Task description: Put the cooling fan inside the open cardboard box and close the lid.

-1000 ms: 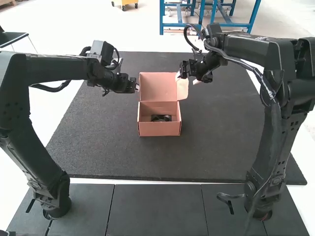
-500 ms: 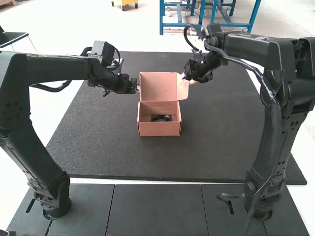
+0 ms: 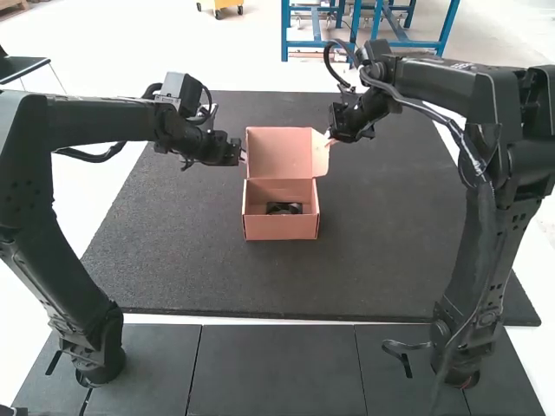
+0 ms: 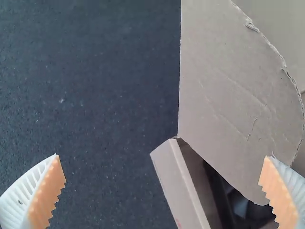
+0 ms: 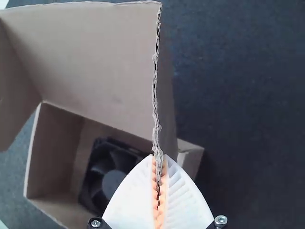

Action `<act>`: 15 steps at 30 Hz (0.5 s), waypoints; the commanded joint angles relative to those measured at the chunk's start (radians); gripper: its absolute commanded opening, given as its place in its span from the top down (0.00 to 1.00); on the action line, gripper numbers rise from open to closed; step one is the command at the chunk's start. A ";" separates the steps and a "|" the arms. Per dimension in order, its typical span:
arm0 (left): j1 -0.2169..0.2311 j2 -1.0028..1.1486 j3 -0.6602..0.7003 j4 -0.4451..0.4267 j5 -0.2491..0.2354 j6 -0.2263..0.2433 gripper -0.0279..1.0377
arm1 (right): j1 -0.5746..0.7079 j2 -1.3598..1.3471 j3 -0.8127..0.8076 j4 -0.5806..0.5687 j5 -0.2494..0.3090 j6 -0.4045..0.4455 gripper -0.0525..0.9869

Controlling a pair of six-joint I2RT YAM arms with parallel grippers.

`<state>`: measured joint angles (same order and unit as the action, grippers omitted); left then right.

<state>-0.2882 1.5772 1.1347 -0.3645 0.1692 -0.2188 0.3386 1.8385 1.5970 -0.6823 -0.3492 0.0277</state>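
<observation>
The cardboard box [image 3: 280,221] stands mid-mat with its lid [image 3: 277,152] raised upright at the back. The black cooling fan [image 3: 282,208] lies inside it, also seen in the right wrist view [image 5: 112,174]. My right gripper [image 3: 333,133] is at the lid's right corner, shut on the edge of the lid's side flap [image 5: 157,95]; its fingers [image 5: 143,200] are pressed together on the cardboard. My left gripper [image 3: 232,152] hangs at the lid's left edge, open wide, with the left side flap [image 4: 228,109] and the box wall [image 4: 174,186] between its fingers [image 4: 43,195].
The box sits on a dark rubber mat [image 3: 156,243] with free room on all sides. Black base plates [image 3: 277,368] run along the near edge. White floor [image 3: 78,191] lies left of the mat.
My right gripper has closed on the side flap, which now looks narrower. The left arm and the box have stayed put.
</observation>
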 commanded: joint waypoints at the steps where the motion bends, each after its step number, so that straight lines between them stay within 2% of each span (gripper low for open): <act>1: -0.006 -0.011 0.046 0.002 0.013 -0.008 0.07 | 0.007 -0.002 0.037 -0.008 -0.016 -0.014 0.95; 7: -0.008 -0.011 0.050 0.002 0.013 -0.010 0.07 | 0.007 -0.002 0.041 -0.028 -0.020 -0.014 0.96; 15: -0.006 -0.013 0.050 0.001 0.013 -0.011 0.07 | 0.020 0.013 0.041 -0.042 -0.073 0.015 0.96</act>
<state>-0.2882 1.5772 1.1347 -0.3672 0.1692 -0.2226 0.3405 1.8385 1.6043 -0.7166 -0.3805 0.0265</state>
